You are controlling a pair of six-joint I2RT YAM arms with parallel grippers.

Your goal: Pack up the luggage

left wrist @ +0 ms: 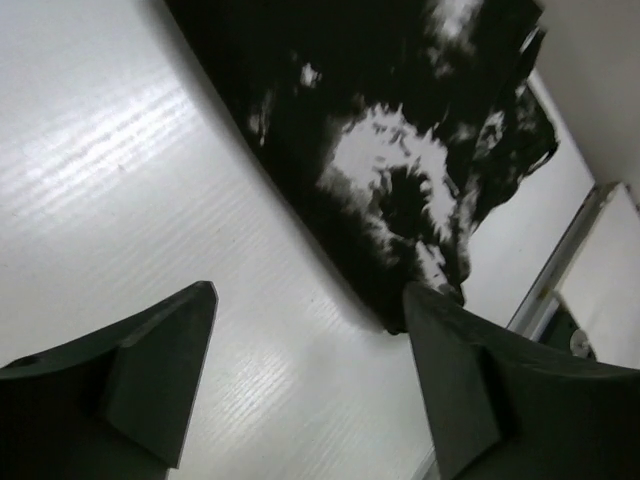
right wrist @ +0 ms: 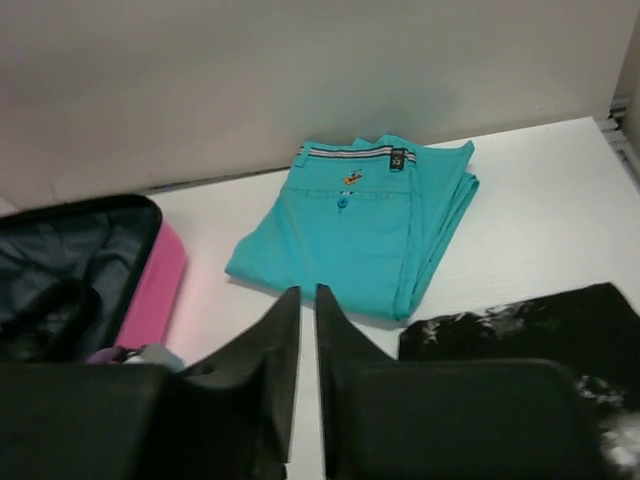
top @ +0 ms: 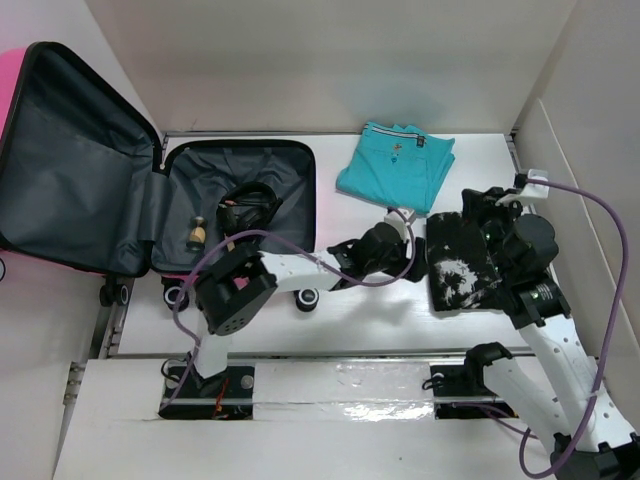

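Note:
The hot-pink luggage (top: 288, 215) lies open at the left, its lid (top: 70, 170) propped up and the dark grey lining showing. A black item (top: 247, 207) and a small brown item (top: 196, 233) lie inside. Its pink side shows in the right wrist view (right wrist: 155, 275). Folded teal trousers (top: 395, 165) (right wrist: 360, 230) lie at the back. A black garment with white print (top: 462, 262) (left wrist: 380, 150) (right wrist: 540, 325) lies at the right. My left gripper (top: 415, 243) (left wrist: 310, 290) is open and empty, low over the table at the garment's left edge. My right gripper (top: 478, 203) (right wrist: 307, 290) is shut and empty, above the garment's far part.
White walls close the table at the back and the right. A metal rail (top: 300, 352) runs along the table's near edge. Purple cables (top: 600, 230) loop off both arms. The luggage's black wheels (top: 307, 300) sit near the left arm.

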